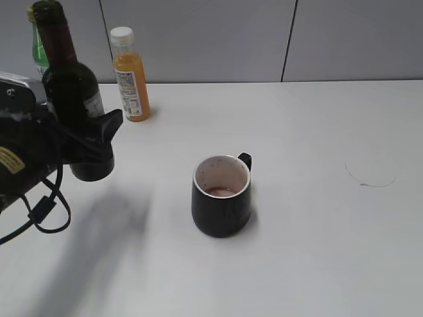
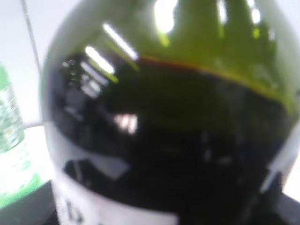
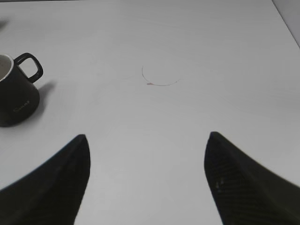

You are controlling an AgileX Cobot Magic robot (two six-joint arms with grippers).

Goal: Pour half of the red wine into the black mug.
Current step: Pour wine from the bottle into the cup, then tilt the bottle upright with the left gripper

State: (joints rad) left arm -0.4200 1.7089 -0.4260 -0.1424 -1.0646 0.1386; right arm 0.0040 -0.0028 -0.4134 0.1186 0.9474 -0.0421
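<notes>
My left gripper [image 1: 92, 142] is shut on the red wine bottle [image 1: 71, 86], a dark glass bottle held upright above the table at the left. In the left wrist view the bottle [image 2: 178, 136] fills the frame, with dark liquid up to its shoulder and a white label at the bottom. The black mug [image 1: 221, 196] stands at the table's middle, to the right of the bottle, handle toward the back, with a little reddish liquid inside. It also shows in the right wrist view [image 3: 16, 93]. My right gripper [image 3: 146, 140] is open and empty over bare table.
An orange juice bottle [image 1: 129, 74] stands at the back left. A green bottle [image 1: 38, 46] is behind the wine bottle and shows in the left wrist view [image 2: 11, 140]. A thin ring stain [image 1: 370, 177] marks the table at right.
</notes>
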